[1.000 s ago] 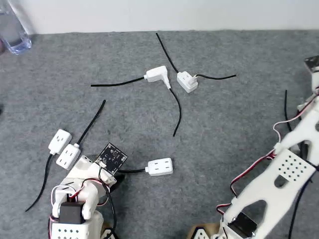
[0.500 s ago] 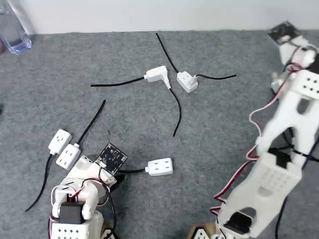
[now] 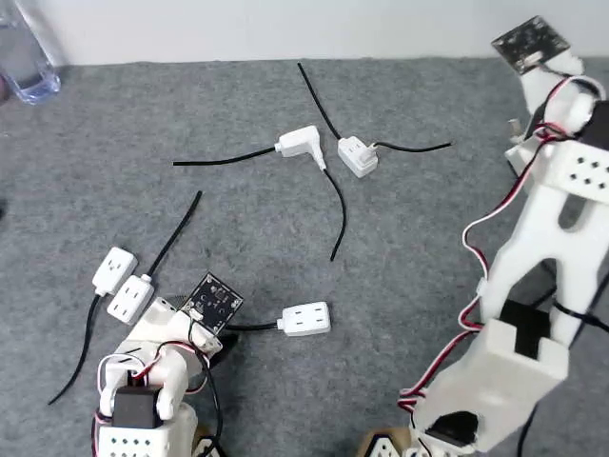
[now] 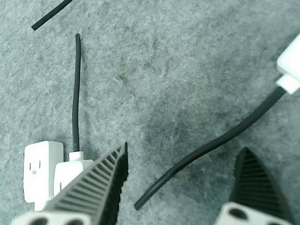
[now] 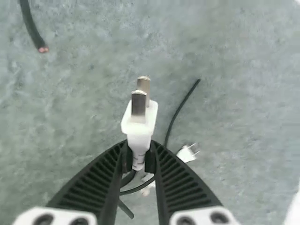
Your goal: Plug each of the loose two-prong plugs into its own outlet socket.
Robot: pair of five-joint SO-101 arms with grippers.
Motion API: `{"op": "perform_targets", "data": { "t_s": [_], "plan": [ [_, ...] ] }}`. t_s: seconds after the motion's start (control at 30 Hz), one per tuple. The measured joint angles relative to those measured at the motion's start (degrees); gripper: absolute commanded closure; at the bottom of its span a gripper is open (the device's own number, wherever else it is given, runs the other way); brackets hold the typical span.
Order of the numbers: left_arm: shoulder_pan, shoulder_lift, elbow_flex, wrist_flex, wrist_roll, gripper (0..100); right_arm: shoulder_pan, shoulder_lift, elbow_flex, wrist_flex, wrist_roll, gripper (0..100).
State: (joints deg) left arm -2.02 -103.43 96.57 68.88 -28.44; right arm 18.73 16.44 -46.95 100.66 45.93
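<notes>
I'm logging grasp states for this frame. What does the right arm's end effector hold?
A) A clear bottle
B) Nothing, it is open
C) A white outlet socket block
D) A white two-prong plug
D: in the right wrist view the right end effector is shut on the white two-prong plug, whose two metal prongs point away from it.
</notes>
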Motion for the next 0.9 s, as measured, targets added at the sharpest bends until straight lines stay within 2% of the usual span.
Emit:
{"op": "perform_targets", "data": {
  "t_s": [0.3, 0.43, 0.8, 0.9],
  "plan": [
    [0.0, 0.0, 0.0, 0.0, 0.0, 66, -6.8, -11.8, 29.0, 0.0, 1.7, 99.1],
    [0.0, 0.0, 0.0, 0.0, -0.2, 66, -9.8, -17.7, 40.3, 0.0, 5.9, 99.1],
    [0.0, 0.0, 0.0, 0.0, -0.4, 66, -11.0, -21.9, 68.4, 0.0, 34.6, 99.0],
    [0.0, 0.0, 0.0, 0.0, -0.4, 66, -11.1, -21.9, 74.0, -1.1, 39.6, 99.0]
  ]
}}
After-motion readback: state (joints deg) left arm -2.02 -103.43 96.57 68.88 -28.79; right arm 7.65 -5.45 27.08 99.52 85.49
